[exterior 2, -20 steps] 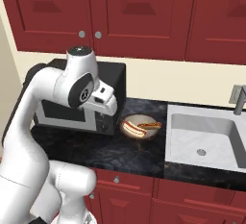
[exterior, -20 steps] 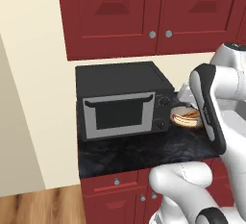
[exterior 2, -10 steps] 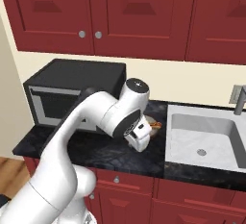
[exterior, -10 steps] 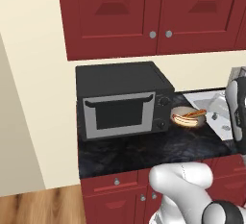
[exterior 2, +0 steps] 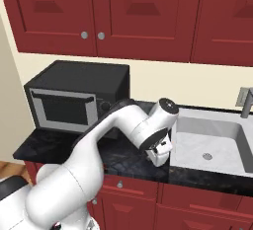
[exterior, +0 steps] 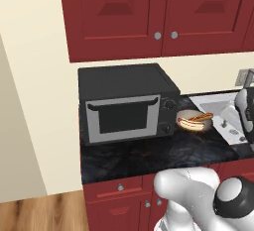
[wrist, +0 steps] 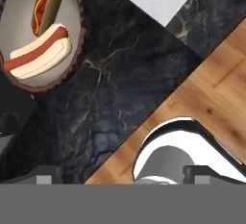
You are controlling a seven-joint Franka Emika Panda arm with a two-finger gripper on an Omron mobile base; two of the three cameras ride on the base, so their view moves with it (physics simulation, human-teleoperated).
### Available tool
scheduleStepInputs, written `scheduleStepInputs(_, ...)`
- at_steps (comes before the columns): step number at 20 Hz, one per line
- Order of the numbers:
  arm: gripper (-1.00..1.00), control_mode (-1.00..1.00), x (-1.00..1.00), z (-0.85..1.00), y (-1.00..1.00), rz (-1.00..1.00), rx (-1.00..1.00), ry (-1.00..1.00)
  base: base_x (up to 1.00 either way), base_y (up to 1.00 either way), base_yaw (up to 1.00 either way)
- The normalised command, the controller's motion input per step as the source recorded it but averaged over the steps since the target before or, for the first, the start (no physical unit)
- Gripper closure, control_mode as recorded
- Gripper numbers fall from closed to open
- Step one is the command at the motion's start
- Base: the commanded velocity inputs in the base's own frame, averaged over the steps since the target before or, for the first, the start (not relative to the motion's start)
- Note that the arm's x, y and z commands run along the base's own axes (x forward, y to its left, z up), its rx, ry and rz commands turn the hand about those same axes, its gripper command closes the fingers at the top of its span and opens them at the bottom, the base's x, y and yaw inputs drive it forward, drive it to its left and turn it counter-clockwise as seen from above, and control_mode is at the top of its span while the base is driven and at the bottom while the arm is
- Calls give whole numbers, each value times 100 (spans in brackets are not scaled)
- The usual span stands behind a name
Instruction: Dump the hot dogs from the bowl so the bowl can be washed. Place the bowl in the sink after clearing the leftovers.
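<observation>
Glossy dark-red panelled cabinets [exterior 2: 148, 12] with small round metal knobs span the top of both base views, above a cream wall. Below runs the worktop [exterior: 144, 150], black polished stone veined with pale streaks, crossing the middle of the left base view. At its left stands a boxy matte-black microwave [exterior: 126, 103] with a silver-framed door and two round dials. The sink [exterior 2: 212, 140], a rectangular light grey metal basin with rounded corners and a round drain, sits at the right of the right base view, sunk into the stone; one pale corner of it shows at the top of the hand view. The bowl [exterior: 195, 122], shallow and round with a dark brown rim and cream inside, rests on the worktop just right of the microwave, between it and the sink. In it lie the hot dogs [wrist: 41, 50]: a pale bun with a red sausage, and a tan bun streaked yellow and red. The hand [exterior 2: 159, 151], white and blocky, hangs low over the worktop's front edge beside the sink; I cannot tell how wide its fingers stand.
</observation>
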Motion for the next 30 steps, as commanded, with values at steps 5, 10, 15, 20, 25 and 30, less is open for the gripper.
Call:
scheduleStepInputs(5,-100,-100,71,-15,-24,-6,0,0,0,0,0)
scheduleStepInputs(10,-100,-100,61,-31,-16,-7,0,2,0,0,0)
scheduleStepInputs(15,-100,-100,51,-47,-3,-8,0,2,0,0,0)
scheduleStepInputs(20,-100,-100,44,-30,0,-6,0,0,0,0,0)
scheduleStepInputs(25,-100,-100,27,-39,-1,-5,0,0,0,0,0)
scheduleStepInputs(30,-100,-100,20,-20,-5,-4,0,0,0,0,0)
